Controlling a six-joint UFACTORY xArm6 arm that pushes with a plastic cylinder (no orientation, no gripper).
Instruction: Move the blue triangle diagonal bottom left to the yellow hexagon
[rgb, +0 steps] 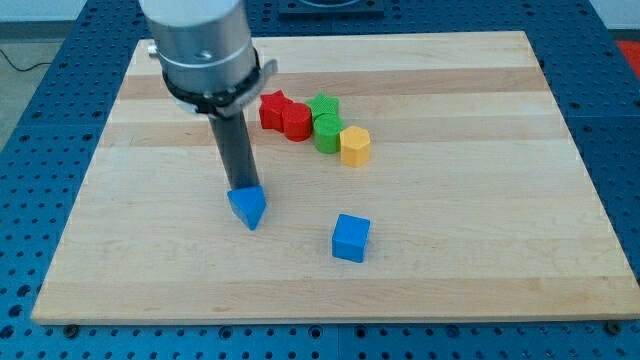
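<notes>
The wooden desk (480, 270) fills most of the view and is set on a blue perforated base (620, 150). At about eleven o'clock from the desk's middle, the grey cylindrical end of the arm (200, 45) is seen, and from it a straight dark rod (233, 150) runs down toward about six o'clock. No claw is carried by this arm, so no spread or pressed-together state can be given; only my tip (243, 188) is there, and it is seen touching or just above the top edge of the blue triangle (247, 207), on its twelve o'clock side. The blue triangle lies at about eight o'clock from the desk's middle and at about eight o'clock from the yellow hexagon (354, 146), well apart from it. A blue cube (351, 238) is placed at about six o'clock from the yellow hexagon, apart from the triangle at its four o'clock. A tight cluster is formed at twelve o'clock from the desk's middle: a red star-like block (273, 109), a red rounded block (297, 121) touching it, a green block (323, 107) behind, a green cylinder-like block (327, 133), and the yellow hexagon just beside that at four o'clock.
</notes>
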